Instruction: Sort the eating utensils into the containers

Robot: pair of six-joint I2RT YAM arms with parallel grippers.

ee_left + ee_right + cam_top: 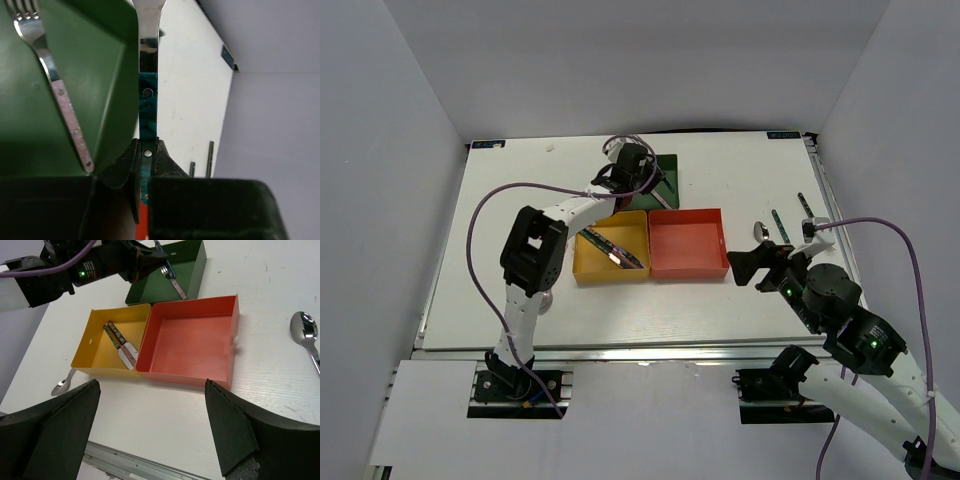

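Gripping the teal-handled utensil (148, 107) by its tail, lower centre, left pincer (147, 148) holds likely stiff, slippery, light steel; right pincer (152, 386) gapes empty.

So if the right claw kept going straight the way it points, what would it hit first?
Likely the near wall of the shallow red square tray, though depth is unclear.
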